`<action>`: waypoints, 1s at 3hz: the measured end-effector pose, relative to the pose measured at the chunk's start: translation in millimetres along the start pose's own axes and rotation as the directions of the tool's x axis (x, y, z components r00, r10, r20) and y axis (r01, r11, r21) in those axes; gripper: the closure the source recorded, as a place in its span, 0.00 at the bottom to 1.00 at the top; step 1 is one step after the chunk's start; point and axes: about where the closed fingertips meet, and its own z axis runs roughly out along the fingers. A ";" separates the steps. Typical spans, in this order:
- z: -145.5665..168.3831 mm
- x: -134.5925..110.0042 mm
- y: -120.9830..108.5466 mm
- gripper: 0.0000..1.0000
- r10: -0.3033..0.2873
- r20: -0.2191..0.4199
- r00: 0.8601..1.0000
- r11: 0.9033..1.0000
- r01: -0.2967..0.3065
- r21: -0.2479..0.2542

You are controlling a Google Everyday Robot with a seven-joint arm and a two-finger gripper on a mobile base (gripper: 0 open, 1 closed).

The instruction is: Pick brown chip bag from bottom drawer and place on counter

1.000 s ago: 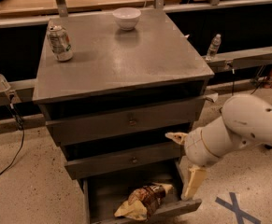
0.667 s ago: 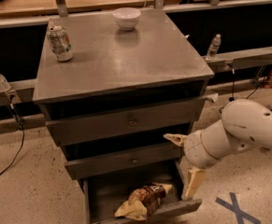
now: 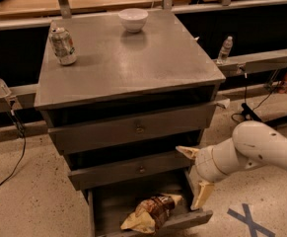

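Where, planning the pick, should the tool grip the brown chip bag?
Likely grip the brown chip bag across its crumpled middle, from above: it lies flat in the bottom drawer, whose walls block the sides. The open tool hangs beside it.

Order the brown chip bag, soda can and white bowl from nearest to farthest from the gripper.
1. The brown chip bag, in the bottom drawer, just left of the open gripper.
2. The soda can, counter's left, and white bowl, counter's back: too close to call.
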 end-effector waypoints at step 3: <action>179.8 92.6 3.9 0.00 -0.222 0.332 0.917 0.948 0.283 -0.145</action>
